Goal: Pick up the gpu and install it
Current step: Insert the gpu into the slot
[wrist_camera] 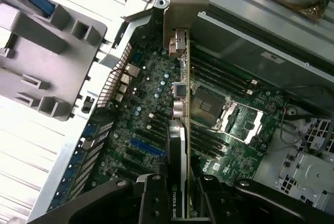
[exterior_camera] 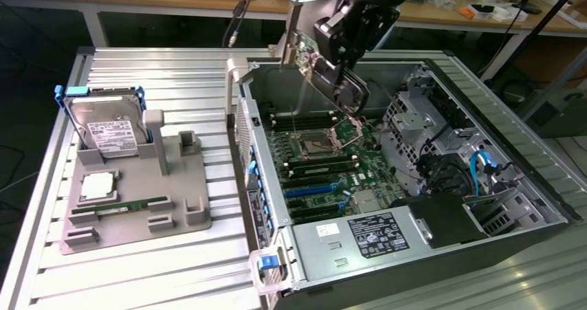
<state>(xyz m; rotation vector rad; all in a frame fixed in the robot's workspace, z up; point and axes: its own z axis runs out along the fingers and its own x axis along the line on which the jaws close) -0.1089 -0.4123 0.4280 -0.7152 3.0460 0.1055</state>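
Note:
The gpu [exterior_camera: 323,73] hangs in the air over the open computer case [exterior_camera: 513,124], tilted, with its silver bracket strip [exterior_camera: 295,31] at the end towards the exterior view's left. My gripper [exterior_camera: 347,56] is shut on the card's black body from above. In the wrist view the gpu [wrist_camera: 179,145] appears edge-on, with the bracket [wrist_camera: 182,4] at its far end and my gripper [wrist_camera: 180,205] clamped around it. Below it lies the green motherboard [wrist_camera: 151,104] with its blue expansion slot [wrist_camera: 147,147]. The card is apart from the board.
On the slatted table [exterior_camera: 156,275], a grey fixture [exterior_camera: 137,200] at the exterior view's left holds a hard drive [exterior_camera: 108,128], a processor chip [exterior_camera: 99,185] and a memory stick [exterior_camera: 133,205]. Inside the case sit a processor socket [exterior_camera: 321,144], a power supply [exterior_camera: 367,238] and drive cages [exterior_camera: 422,111].

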